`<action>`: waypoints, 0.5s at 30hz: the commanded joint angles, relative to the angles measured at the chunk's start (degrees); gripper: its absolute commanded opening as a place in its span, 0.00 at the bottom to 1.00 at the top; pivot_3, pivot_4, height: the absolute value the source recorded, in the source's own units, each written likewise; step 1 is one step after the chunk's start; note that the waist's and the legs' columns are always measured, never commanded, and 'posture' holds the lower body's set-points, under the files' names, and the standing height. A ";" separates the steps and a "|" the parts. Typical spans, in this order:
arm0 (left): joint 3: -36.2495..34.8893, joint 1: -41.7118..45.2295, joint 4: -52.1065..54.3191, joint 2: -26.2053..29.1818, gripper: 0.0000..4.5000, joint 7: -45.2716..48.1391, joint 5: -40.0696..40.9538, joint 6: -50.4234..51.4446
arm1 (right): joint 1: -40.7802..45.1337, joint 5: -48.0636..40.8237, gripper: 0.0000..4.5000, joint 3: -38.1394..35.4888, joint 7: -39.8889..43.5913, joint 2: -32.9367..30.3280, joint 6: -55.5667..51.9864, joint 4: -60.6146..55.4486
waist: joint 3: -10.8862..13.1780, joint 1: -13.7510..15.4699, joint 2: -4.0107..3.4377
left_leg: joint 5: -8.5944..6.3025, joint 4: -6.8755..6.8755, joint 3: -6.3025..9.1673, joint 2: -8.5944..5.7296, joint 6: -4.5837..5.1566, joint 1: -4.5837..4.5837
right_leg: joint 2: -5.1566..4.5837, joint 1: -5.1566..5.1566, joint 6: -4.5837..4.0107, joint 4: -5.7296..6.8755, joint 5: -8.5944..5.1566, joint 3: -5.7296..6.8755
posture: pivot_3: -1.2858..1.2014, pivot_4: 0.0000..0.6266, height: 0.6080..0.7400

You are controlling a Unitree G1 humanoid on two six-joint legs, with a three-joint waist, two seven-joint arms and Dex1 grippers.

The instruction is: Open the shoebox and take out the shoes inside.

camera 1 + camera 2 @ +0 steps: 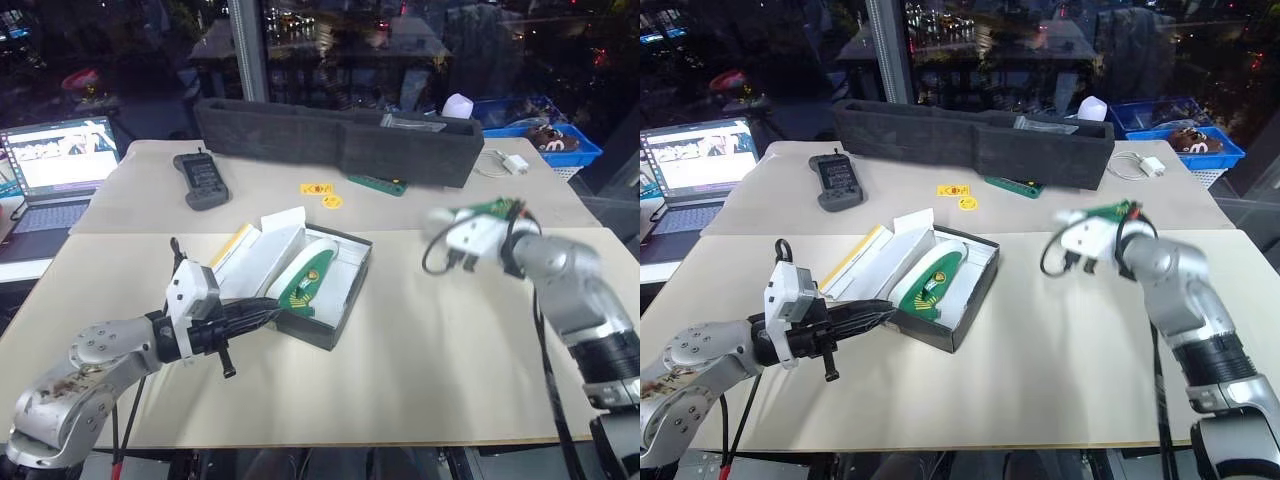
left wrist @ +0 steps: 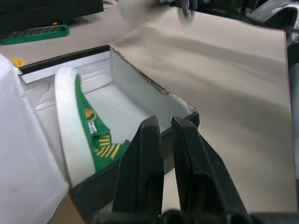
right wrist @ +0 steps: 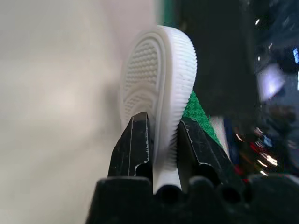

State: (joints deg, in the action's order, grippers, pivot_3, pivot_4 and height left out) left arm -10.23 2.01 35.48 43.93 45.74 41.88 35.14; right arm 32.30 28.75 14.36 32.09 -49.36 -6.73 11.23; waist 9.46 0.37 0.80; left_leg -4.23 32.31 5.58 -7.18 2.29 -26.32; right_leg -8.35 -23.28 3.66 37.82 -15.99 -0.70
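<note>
The shoebox (image 1: 342, 300) lies open on the near table, with dark sides, a white inside and its yellow lid (image 1: 234, 246) folded back to the left. One green shoe (image 1: 309, 276) with a white rim rests on its side in the box. My left gripper (image 1: 268, 312) is shut, its fingertips (image 2: 150, 135) at the rim of the box's near wall. To the right of the box, above the table, my right gripper (image 3: 161, 126) is shut on the white sole of the other green shoe (image 3: 163, 70), also seen as a blurred shoe (image 1: 1077, 232).
A long black foam tray (image 1: 340, 135) spans the far table. In front of it lie a green strip (image 1: 378, 185), yellow stickers (image 1: 318, 190) and a black handset (image 1: 203, 180). A laptop (image 1: 55, 165) stands far left, a blue basket (image 1: 545, 140) far right.
</note>
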 commanded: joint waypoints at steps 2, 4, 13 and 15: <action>-0.35 0.93 0.86 -0.09 0.11 0.12 0.69 -0.46 | -0.52 8.55 0.08 2.34 -9.05 -1.14 3.07 5.08 | 0.06 -1.08 -0.03 | 0.04 0.00 -0.02 0.03 -0.03 -0.05 | 0.04 0.12 0.01 0.08 0.01 -0.06 | 0.52 0.24 0.96; -0.35 0.95 0.87 -0.07 0.11 0.10 0.68 -0.50 | -1.84 8.95 0.08 2.89 -9.33 -0.11 2.91 5.31 | 0.08 -1.10 0.00 | 0.04 0.06 0.00 0.06 -0.04 -0.03 | 0.13 0.17 0.01 0.08 0.00 -0.01 | 0.52 0.24 0.96; -0.44 0.76 1.01 -0.12 0.11 -0.14 0.76 -0.45 | -10.52 -1.00 0.41 0.00 3.98 6.28 -4.67 -5.36 | -0.10 -1.22 0.35 | 0.01 0.30 0.10 0.11 -0.03 0.27 | 0.19 0.80 0.56 0.18 -0.33 0.00 | 0.52 0.24 0.96; -0.40 0.75 1.00 -0.10 0.11 -0.12 0.72 -0.47 | -11.43 -2.33 0.57 -0.63 6.69 6.57 -6.38 -7.53 | -0.10 -1.40 0.35 | 0.01 0.29 0.12 0.14 -0.03 0.34 | 0.07 0.84 0.54 0.18 -0.36 -0.04 | 0.52 0.24 0.96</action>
State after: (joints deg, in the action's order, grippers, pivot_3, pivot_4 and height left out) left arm -10.04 2.41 35.38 43.79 45.65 42.13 35.14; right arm 22.94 29.54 12.67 33.82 -43.69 -11.20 5.64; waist 9.36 -1.03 1.14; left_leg -4.22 32.60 5.69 -7.04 2.25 -25.97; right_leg -8.33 -22.41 4.20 37.99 -16.35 -0.73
